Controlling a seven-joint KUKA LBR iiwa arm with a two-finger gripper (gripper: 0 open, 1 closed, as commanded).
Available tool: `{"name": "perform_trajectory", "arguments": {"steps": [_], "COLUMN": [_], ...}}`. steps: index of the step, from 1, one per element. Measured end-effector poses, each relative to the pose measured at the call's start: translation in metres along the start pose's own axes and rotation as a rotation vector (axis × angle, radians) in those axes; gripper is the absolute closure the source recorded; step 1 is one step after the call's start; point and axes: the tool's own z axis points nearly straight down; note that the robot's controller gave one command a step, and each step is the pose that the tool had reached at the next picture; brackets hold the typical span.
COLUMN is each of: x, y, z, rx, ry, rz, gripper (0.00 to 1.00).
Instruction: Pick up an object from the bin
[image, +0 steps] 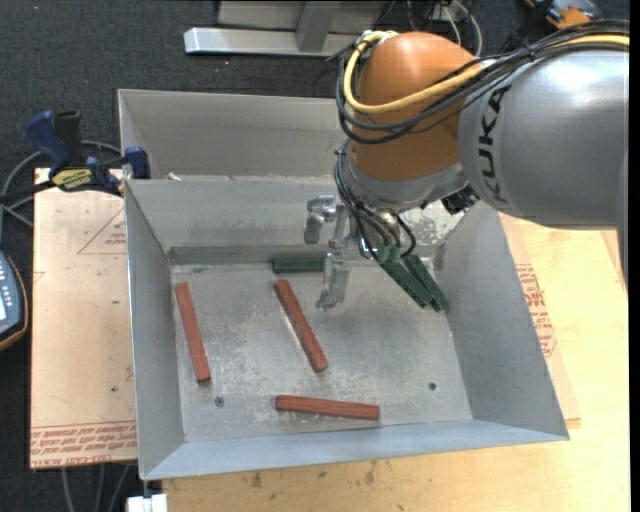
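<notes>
My gripper (330, 296) hangs low over the back middle of the bin, under the orange cover. Just left of it, a dark green bar (297, 265) lies flat along the back of the floor. A second dark green bar (418, 282) slants down to the right from under the gripper's body; I cannot tell whether it is held or rests on the bin. A red-brown bar (301, 325) lies diagonally on the floor just below the gripper.
Another red-brown bar (192, 331) lies near the left wall, almost upright in the view. A third red-brown bar (327, 407) lies flat along the front of the floor. The arm comes in from the upper right, covering the bin's back right corner.
</notes>
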Motion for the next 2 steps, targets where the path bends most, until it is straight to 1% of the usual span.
{"name": "perform_trajectory", "arguments": {"steps": [1, 2], "x": [-0.018, -0.028], "y": [-0.008, -0.030], "z": [0.148, 0.171], "rx": [0.000, -0.001], "ry": [-0.001, -0.010], "rz": [0.143, 0.071], "gripper": [0.00, 0.00]}}
